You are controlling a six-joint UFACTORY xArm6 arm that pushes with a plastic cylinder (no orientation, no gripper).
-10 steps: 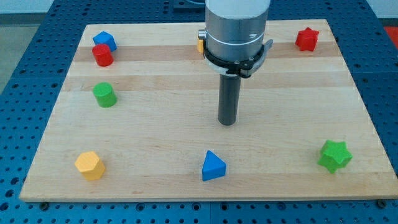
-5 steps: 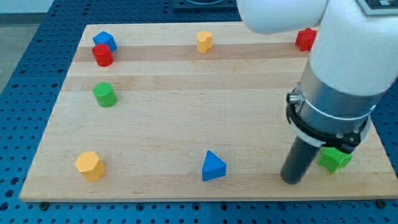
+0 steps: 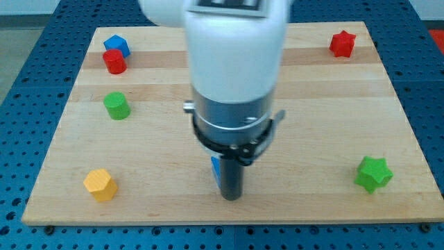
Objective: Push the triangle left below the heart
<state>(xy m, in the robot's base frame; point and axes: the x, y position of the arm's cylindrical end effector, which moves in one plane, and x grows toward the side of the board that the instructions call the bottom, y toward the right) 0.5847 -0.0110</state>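
My tip (image 3: 230, 197) is near the view's bottom centre of the wooden board (image 3: 326, 125). The blue triangle (image 3: 216, 169) is almost wholly hidden behind the rod; only a thin blue sliver shows at the rod's left side, just above the tip. I cannot tell whether the tip touches it. The yellow heart is hidden behind the arm's wide body at the view's top centre.
A blue block (image 3: 116, 44) and a red cylinder (image 3: 114, 62) sit together at top left. A green cylinder (image 3: 116, 105) is below them. A yellow hexagon (image 3: 99, 185) is at bottom left, a red star (image 3: 342, 43) at top right, a green star (image 3: 373, 173) at bottom right.
The tip moved from the board's middle to the bottom right beside the green star, then swept left to the triangle. The arm now covers most of the triangle and the heart.
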